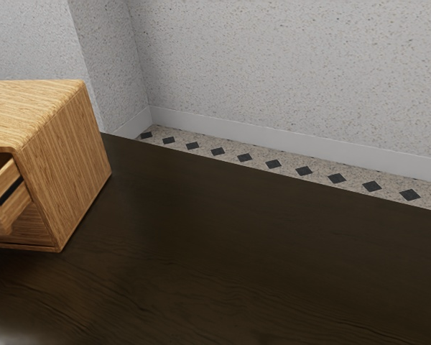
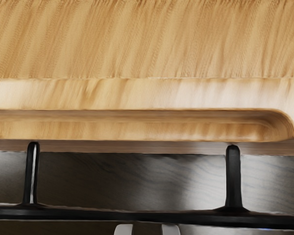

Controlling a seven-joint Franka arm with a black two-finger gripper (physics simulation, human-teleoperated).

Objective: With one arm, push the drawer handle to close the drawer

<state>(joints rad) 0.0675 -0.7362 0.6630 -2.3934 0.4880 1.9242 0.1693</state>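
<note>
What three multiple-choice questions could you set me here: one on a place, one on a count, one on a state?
1. In the exterior view, the wooden cabinet stands at:
A) right
B) centre
C) left
2. How many posts meet the black bar handle in the wrist view?
A) two
B) four
C) five
3. The drawer is:
A) fully shut
B) partly open
C) lying loose

1 C: the left edge cuts it off.
2 A: one post towards each side.
3 B: its side juts from the opening.
</note>
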